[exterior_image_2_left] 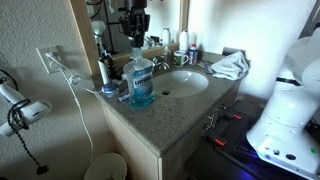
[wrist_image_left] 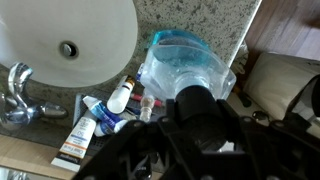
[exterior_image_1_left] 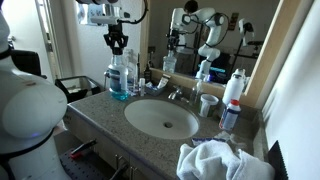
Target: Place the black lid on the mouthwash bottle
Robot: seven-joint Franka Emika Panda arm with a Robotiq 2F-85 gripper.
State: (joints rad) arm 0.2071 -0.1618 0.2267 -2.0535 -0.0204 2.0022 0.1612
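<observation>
While the gripper [exterior_image_1_left: 117, 46] pinches the black lid [wrist_image_left: 195, 101] between half-open fingers on top of the mouthwash bottle [exterior_image_1_left: 120, 76], centring matters most. The lid already sits on the neck; keep it level. The sink [exterior_image_1_left: 150, 115] lies just beyond the bottle.

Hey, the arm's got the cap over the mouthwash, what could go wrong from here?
The black lid hides the neck of the mouthwash bottle in the wrist view, so alignment is uncertain; an off-centre press might tip the bottle. If released early, the lid could roll into the sink beside it.
</observation>
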